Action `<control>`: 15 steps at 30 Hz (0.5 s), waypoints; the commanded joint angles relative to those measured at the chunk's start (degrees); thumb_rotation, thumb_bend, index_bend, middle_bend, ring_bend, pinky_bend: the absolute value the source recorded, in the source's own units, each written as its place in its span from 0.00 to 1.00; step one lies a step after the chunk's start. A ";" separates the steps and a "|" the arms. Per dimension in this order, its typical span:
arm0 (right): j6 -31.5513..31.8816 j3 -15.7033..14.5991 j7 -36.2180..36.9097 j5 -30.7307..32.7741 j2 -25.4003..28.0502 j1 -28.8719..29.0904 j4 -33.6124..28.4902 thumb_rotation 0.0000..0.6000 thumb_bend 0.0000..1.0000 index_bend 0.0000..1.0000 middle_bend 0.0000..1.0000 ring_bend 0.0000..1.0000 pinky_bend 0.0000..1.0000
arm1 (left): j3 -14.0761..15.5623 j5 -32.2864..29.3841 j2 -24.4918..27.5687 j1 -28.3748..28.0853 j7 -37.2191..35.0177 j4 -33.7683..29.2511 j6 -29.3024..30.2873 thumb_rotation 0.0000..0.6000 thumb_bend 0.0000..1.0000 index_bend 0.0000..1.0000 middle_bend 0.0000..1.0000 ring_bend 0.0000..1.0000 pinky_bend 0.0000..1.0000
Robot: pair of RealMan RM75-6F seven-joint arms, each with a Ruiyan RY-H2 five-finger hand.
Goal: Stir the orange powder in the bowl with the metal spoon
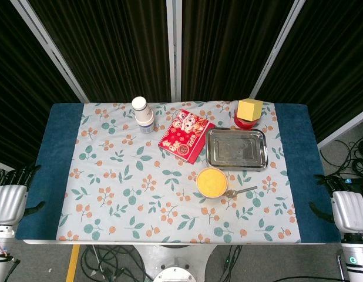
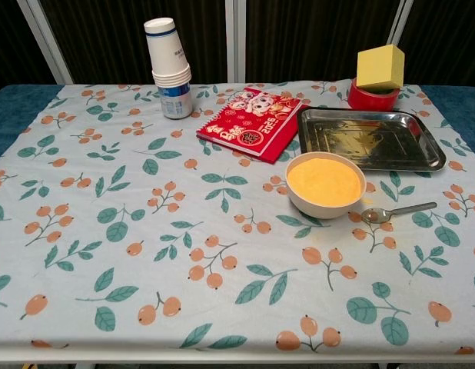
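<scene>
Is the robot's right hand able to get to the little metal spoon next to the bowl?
Probably yes. The right hand hovers above table height by the right edge, and the small metal spoon lies right of the white bowl of orange powder, with only bare floral cloth between them.

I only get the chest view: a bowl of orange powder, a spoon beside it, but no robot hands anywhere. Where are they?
Observer: The head view shows both. The left robot hand sits beside the near left corner of the table, fingers apart, holding nothing.
Operator: And the other one?
Observer: The right robot hand sits beside the near right corner, also empty.
Operator: Which is closer to the spoon?
Observer: The right one, I'd say. The metal spoon lies on the right side of the bowl, though well apart from that hand.
</scene>
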 commanded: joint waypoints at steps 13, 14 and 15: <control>0.11 -0.61 -0.41 -1.41 0.59 0.22 0.26 1.00 0.15 0.19 0.28 0.16 0.27 | -0.25 1.46 -0.73 0.54 0.96 0.80 2.79 1.00 0.10 0.18 0.15 0.06 0.12; -0.03 -0.74 -0.51 -1.68 0.82 0.31 0.26 1.00 0.15 0.15 0.25 0.12 0.22 | -0.26 1.63 -0.85 0.61 0.93 0.92 3.07 1.00 0.10 0.17 0.13 0.05 0.11; -0.04 -0.78 -0.56 -1.94 0.93 0.40 0.25 1.00 0.13 0.12 0.22 0.09 0.17 | -0.15 1.64 -0.78 0.66 0.84 0.83 2.99 1.00 0.10 0.17 0.12 0.04 0.10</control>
